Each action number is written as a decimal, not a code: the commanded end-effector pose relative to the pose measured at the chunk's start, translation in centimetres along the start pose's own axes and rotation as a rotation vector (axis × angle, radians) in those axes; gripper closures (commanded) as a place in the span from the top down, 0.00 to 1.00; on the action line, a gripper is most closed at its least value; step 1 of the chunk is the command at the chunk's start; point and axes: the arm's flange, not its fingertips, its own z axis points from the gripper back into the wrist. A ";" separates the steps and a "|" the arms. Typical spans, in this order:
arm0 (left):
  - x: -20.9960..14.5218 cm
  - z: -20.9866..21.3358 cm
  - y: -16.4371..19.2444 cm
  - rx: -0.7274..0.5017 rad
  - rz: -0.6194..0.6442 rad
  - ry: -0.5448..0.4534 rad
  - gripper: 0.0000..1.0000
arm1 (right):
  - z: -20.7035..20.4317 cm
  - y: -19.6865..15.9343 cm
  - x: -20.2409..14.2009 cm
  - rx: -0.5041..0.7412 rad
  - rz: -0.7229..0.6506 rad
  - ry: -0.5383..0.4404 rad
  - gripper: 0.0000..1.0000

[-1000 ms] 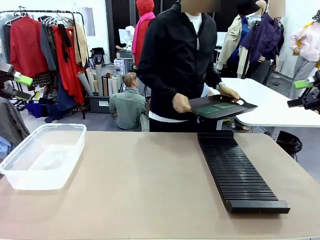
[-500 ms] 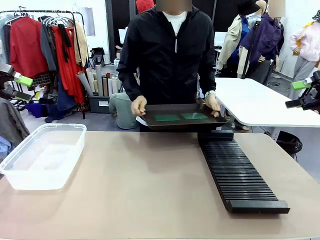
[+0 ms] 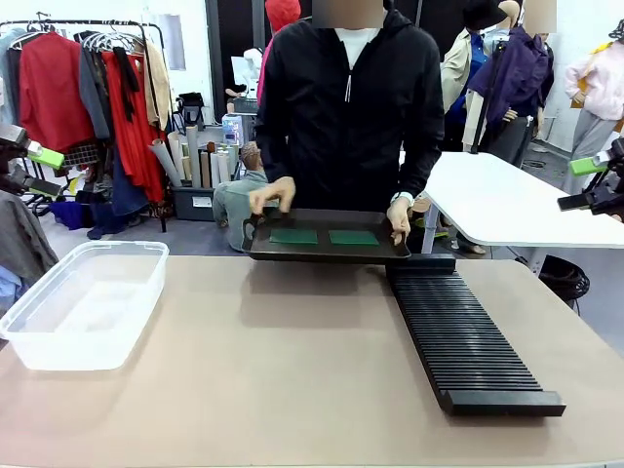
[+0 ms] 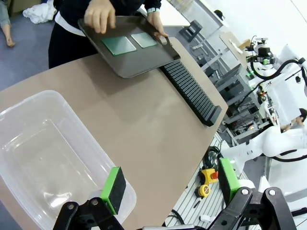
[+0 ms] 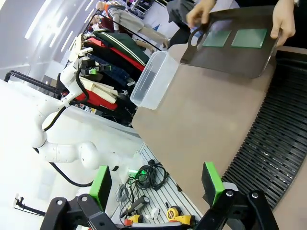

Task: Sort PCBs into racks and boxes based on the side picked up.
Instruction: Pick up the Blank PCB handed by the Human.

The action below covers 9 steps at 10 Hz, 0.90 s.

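Note:
Two green PCBs (image 3: 293, 236) (image 3: 353, 237) lie flat on a shallow dark tray (image 3: 327, 251) that a person holds in one hand over the table's far edge. The long black rack (image 3: 458, 331) lies on the table's right half. The clear box (image 3: 83, 302) stands at the left and has nothing in it. My left gripper (image 3: 41, 170) hangs open off the table's left edge. In the left wrist view it (image 4: 170, 184) is above the box (image 4: 48, 153), far from the PCBs (image 4: 119, 45). My right gripper (image 3: 583, 183) (image 5: 156, 184) is open off the right edge, with the rack (image 5: 273, 143) below it.
One of the person's hands (image 3: 273, 195) (image 3: 400, 216) grips the tray's right end; the other is loose over its left part. A white table (image 3: 507, 200) stands behind at the right, and a clothes rail (image 3: 88, 88) behind at the left. The brown tabletop (image 3: 292, 361) between box and rack is bare.
The person has turned to face the table and carried the tray with the PCBs leftwards and down to the table's far edge. Both arms have stayed where they were.

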 end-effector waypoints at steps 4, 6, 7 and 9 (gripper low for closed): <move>0.0 0.1 -0.1 -0.006 -0.001 -0.003 1.00 | 0.1 0.2 0.1 0.006 0.005 0.004 1.00; 0.0 0.1 -0.1 -0.006 -0.001 -0.003 1.00 | 0.1 0.2 0.1 0.006 0.005 0.004 1.00; 0.0 0.1 -0.1 -0.006 -0.001 -0.003 1.00 | 0.1 0.2 0.1 0.006 0.005 0.004 1.00; 0.0 0.1 -0.1 -0.006 -0.001 -0.003 1.00 | 0.1 0.2 0.1 0.006 0.005 0.004 1.00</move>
